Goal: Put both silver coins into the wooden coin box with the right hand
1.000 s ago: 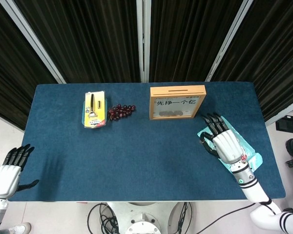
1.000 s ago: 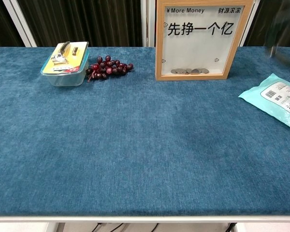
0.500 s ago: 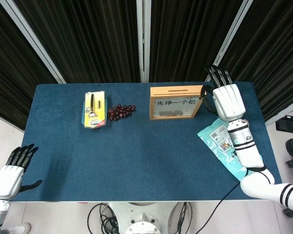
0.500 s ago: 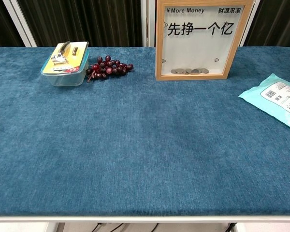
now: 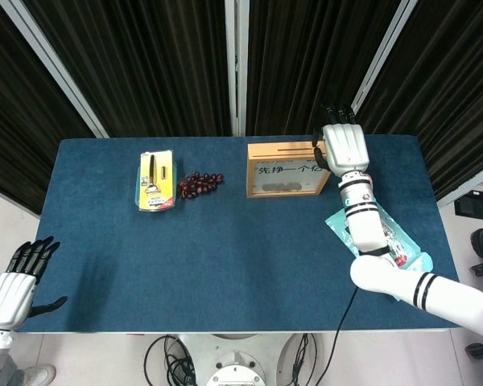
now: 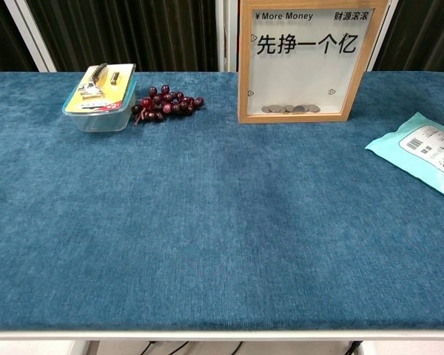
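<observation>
Head view gives me the whole blue worktop (image 5: 225,249), and I see my right arm reaching up across its right side. Next in size, the wooden coin box (image 5: 290,169) stands upright near the far edge, its slot on top. In the chest view its clear front carries printed characters, and a row of silver coins (image 6: 290,109) lies along the bottom inside. I see no coins loose on the cloth.

My right hand (image 5: 344,147) sits at the box's top right corner, back of the hand toward the camera. Its fingers (image 5: 338,113) point away from me and lie close together; I cannot tell whether anything is pinched beneath them. The chest view does not show this hand.

A light blue packet (image 6: 425,151) lies flat near the right edge, partly under my right forearm in the head view.

A clear plastic tub (image 5: 156,180) with a yellow card and a metal tool on top stands at the far left, and a bunch of dark red grapes (image 5: 199,183) lies just beside it.

My left hand (image 5: 14,283) hangs off the worktop's near left corner, fingers apart, holding nothing.
</observation>
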{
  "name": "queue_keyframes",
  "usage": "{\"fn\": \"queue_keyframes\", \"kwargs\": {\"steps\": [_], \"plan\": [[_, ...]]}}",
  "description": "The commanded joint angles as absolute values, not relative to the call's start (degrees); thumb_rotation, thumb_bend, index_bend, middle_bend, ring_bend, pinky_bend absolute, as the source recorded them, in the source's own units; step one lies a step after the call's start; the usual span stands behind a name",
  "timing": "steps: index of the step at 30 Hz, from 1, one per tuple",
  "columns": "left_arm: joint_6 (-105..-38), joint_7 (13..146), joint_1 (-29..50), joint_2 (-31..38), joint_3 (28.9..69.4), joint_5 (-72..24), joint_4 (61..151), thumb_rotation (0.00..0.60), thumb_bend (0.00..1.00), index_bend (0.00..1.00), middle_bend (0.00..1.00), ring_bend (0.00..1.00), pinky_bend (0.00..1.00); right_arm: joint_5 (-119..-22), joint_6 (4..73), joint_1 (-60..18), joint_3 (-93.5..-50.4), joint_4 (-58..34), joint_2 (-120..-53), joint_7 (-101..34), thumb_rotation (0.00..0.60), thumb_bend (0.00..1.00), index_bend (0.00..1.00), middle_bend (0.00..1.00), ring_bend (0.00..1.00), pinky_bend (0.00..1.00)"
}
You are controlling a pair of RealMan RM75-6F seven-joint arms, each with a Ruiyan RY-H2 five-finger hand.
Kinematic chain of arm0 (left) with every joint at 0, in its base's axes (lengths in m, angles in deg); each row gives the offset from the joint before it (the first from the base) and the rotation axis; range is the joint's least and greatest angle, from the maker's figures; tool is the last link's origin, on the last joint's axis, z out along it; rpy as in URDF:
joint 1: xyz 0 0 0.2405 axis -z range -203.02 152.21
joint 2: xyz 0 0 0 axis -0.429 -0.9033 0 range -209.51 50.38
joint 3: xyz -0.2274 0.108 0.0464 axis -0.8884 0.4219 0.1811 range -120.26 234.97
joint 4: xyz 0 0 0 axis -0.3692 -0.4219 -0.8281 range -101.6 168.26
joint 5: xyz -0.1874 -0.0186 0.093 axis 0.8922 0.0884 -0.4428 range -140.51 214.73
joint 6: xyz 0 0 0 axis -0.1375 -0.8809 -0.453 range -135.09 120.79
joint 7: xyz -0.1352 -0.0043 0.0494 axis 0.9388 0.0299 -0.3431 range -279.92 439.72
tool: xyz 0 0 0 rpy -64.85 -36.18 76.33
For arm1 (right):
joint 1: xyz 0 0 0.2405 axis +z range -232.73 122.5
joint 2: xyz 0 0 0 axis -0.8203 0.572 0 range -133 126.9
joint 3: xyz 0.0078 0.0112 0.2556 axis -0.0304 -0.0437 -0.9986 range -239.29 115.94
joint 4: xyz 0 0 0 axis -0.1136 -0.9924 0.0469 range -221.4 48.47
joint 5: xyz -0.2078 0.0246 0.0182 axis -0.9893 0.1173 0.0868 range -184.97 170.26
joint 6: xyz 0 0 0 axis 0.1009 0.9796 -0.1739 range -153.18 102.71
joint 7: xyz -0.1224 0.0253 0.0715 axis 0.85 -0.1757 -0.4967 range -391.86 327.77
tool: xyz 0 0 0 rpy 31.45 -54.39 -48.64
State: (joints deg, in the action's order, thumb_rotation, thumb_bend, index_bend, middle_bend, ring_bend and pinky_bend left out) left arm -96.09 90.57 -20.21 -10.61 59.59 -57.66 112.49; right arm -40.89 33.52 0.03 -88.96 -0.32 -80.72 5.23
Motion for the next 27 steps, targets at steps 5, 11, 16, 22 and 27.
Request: {"fn": "queue_keyframes", "kwargs": {"steps": [5,11,16,22,27], "plan": [[-95.3,90.6,-20.0,-10.8,59.7,-57.3,112.3,0.6,0.01,0.0,0.0,0.0,0.0,-29.8,34.6,5.5,-90.0,-1.6,-82.6,10.4,0.6,0.46,0.78,0.07,0.0,0.0],[-94.2,90.6,-20.0,-10.4,60.0,-56.8,111.9,0.6,0.01,0.0,0.0,0.0,0.0,-27.7,35.3,7.0,-89.9,-3.5,-83.5,10.1,0.6,0.46,0.78,0.07,0.0,0.0],[-94.4,90.9,-20.1,-10.2,59.8,-56.6,111.4,0.6,0.01,0.0,0.0,0.0,0.0,-26.8,35.0,7.8,-89.3,-4.9,-84.3,9.9,0.6,0.46,0.78,0.07,0.0,0.0],[-94.4,91.0,-19.9,-10.4,59.7,-56.6,111.6,0.6,0.01,0.0,0.0,0.0,0.0,-25.3,34.9,8.6,-88.5,-6.1,-85.0,10.4,0.6,0.47,0.78,0.07,0.0,0.0],[-94.2,91.1,-19.7,-10.4,59.6,-56.6,111.7,0.6,0.01,0.0,0.0,0.0,0.0,-24.4,34.8,8.9,-88.1,-6.4,-85.1,10.5,0.6,0.47,0.78,0.07,0.0,0.0]]}}
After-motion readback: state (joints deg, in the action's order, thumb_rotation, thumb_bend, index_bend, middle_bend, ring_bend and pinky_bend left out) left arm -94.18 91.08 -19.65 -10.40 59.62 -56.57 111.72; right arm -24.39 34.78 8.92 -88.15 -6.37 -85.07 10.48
